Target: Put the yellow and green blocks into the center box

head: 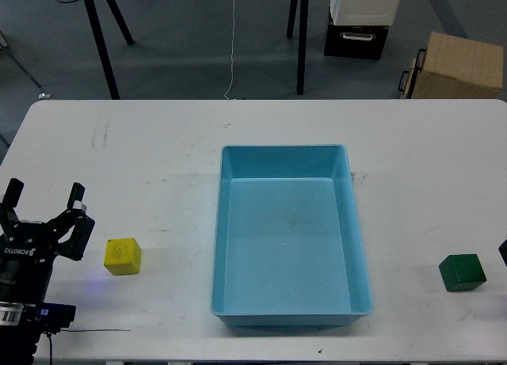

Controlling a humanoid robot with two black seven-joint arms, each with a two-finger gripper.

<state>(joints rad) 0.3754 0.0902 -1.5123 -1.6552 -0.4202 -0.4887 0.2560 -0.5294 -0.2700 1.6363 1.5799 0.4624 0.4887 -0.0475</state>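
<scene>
The white surface (119,143) fills most of the view, with faint scuffs and smudges near its left and middle. Beyond its far edge lies a grey floor with black stand legs (99,40), a thin white cable (233,40), a black-and-white case (360,20) and a tan carton (458,66) at upper right.

The box (358,222), a shallow light-blue tray, sits at the middle of the surface, its long axis running from the near edge toward the far edge, sides roughly square to the surface. Nothing lies inside it.

The left pincer (43,211) rises from the lower left corner, fingers spread wide apart and holding nothing. The right pincer shows only as a dark sliver at the right edge; its state cannot be told.

The green block (463,272) rests near the right edge, well apart from the box, turned slightly. The yellow block (123,256) sits left of the box, just beside the left pincer, also slightly turned, not touched.
</scene>
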